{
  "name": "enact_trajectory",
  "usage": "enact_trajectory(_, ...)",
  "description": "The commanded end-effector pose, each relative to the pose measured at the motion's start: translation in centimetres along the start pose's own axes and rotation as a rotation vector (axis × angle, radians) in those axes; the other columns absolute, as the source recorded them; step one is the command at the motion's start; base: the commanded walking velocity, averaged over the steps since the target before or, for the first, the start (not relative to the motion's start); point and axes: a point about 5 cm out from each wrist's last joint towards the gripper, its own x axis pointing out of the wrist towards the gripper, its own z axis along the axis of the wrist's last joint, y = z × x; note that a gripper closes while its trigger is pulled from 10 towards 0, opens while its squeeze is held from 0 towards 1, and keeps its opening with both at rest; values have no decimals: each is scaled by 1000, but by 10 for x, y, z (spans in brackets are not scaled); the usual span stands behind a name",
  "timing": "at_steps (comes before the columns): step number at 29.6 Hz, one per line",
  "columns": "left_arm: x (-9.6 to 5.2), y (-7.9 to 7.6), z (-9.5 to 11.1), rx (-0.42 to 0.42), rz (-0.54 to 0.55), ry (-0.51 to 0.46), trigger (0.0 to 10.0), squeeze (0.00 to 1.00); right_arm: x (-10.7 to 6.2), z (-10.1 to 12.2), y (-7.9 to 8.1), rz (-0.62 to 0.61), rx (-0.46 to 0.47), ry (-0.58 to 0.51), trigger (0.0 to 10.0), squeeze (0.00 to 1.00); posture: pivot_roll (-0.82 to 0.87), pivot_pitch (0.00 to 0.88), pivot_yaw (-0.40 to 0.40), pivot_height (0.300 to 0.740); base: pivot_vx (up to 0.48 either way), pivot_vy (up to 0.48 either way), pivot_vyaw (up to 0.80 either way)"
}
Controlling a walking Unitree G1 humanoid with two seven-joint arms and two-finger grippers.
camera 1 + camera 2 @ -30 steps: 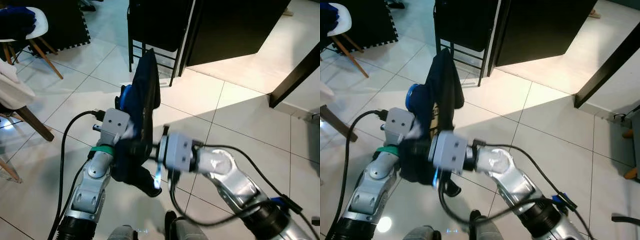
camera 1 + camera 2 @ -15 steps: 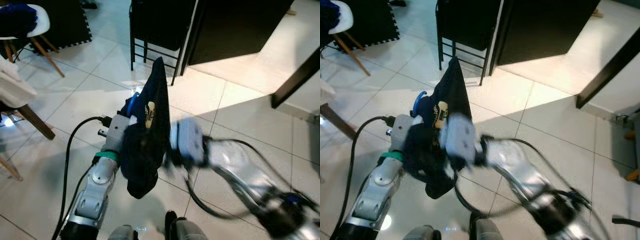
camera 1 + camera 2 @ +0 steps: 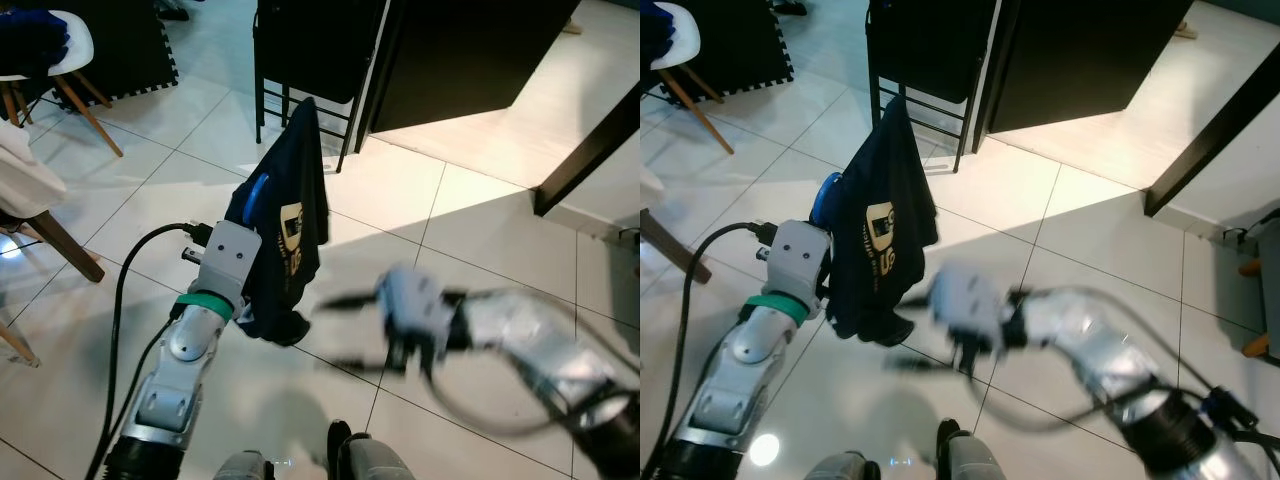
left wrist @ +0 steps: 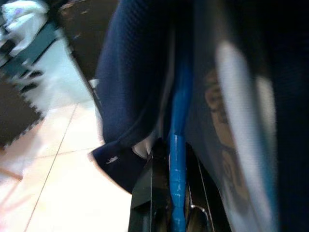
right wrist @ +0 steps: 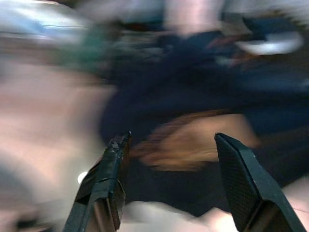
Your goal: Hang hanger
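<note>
So our right gripper (image 3: 345,330) had just let go of the navy T-shirt (image 3: 285,235) and swung clear, fingers spread wide. The left gripper (image 4: 169,193) alone gripped the blue hanger (image 4: 176,145), shirt draped above it, probably ready for the rack (image 3: 300,90) ahead.

The left arm (image 3: 745,345) reaches up from the lower left and holds up a dark navy T-shirt (image 3: 880,240) with a pale print, draped over a blue hanger (image 3: 825,195). The right gripper (image 3: 918,330) is blurred, with its fingers spread apart, just beside the shirt's hem. Behind stands a black metal rack (image 3: 925,60) on a white tiled floor (image 3: 1090,240). A black cable (image 3: 690,290) loops beside the left arm.
</note>
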Motion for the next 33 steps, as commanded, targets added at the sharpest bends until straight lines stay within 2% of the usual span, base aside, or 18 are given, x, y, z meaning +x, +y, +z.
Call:
enact_trajectory(1, -4, -5, 7, -5, -64, -43, 10000, 0, -3, -3, -3, -38, -35, 13, 10000, 0, 62, 115, 6, 740, 0, 0, 0)
enact_trajectory(2, -4, -5, 7, -5, -64, -43, 10000, 0, -3, -3, -3, -38, -35, 13, 10000, 0, 62, 115, 6, 740, 0, 0, 0)
enact_trajectory(4, -13, -3, 6, 11, -119, -36, 10000, 0, -7, -1, -13, -88, -115, 32, 10000, 0, 61, 116, 7, 740, 0, 0, 0)
enact_trajectory(5, -23, 3, 4, 44, -183, -20, 10000, 0, -8, 2, -20, -110, -262, 65, 10000, 0, 60, 117, 5, 740, 0, 0, 0)
enact_trajectory(6, -23, 3, 4, 44, -183, -20, 10000, 0, -8, 2, -20, -110, -262, 65, 10000, 0, 60, 117, 5, 740, 0, 0, 0)
enact_trajectory(7, -33, 9, 2, 74, -238, -4, 10000, 0, -9, 4, -23, -105, -387, 87, 10000, 0, 60, 117, 4, 740, 0, 0, 0)
enact_trajectory(8, -33, 9, 2, 74, -238, -4, 10000, 0, -9, 4, -23, -105, -387, 87, 10000, 0, 60, 117, 4, 740, 0, 0, 0)
enact_trajectory(9, -40, 15, 1, 93, -282, 14, 10000, 0, -8, 5, -23, -72, -511, 113, 10000, 0, 65, 117, -2, 740, 0, 0, 0)
enact_trajectory(10, -40, 15, 1, 93, -282, 14, 10000, 0, -8, 5, -23, -72, -511, 113, 10000, 0, 65, 117, -2, 740, 0, 0, 0)
enact_trajectory(11, -48, 25, 0, 106, -324, 39, 10000, 0, -8, 6, -19, -5, -612, 112, 10000, 0, 69, 118, -9, 740, 0, 0, 0)
enact_trajectory(14, -58, 29, -1, 129, -409, 71, 10000, 0, -8, 7, -13, 81, -670, 93, 10000, 0, 71, 117, -17, 740, 0, 0, 0)
enact_trajectory(17, -63, 29, -1, 136, -452, 84, 10000, 0, -8, 8, -11, 120, -694, 82, 10000, 0, 71, 117, -18, 740, 0, 0, 0)
enact_trajectory(19, -69, 27, -1, 147, -556, 109, 10000, 0, -1, 7, 9, 283, -680, 45, 10000, 0, 70, 114, -19, 740, 0, 0, 0)
enact_trajectory(20, -69, 27, -1, 147, -556, 109, 10000, 0, -1, 7, 9, 283, -680, 45, 10000, 0, 70, 114, -19, 740, 0, 0, 0)
enact_trajectory(22, -72, 26, 0, 153, -615, 117, 10000, 0, 5, 2, 24, 370, -667, 22, 10000, 0, 71, 114, -21, 740, 0, 0, 0)
enact_trajectory(27, -73, 25, 2, 163, -646, 118, 10000, 0, 8, -1, 30, 401, -657, 13, 10000, 0, 71, 114, -21, 740, 0, 0, 0)
enact_trajectory(29, -74, 22, 5, 174, -713, 111, 10000, 0, 20, -9, 42, 436, -631, -18, 10000, 0, 82, 112, -26, 740, 0, 0, 0)
enact_trajectory(33, -74, 18, 13, 184, -787, 85, 10000, 0, 33, -14, 49, 443, -578, -57, 10000, 0, 82, 112, -26, 740, 0, 0, 0)
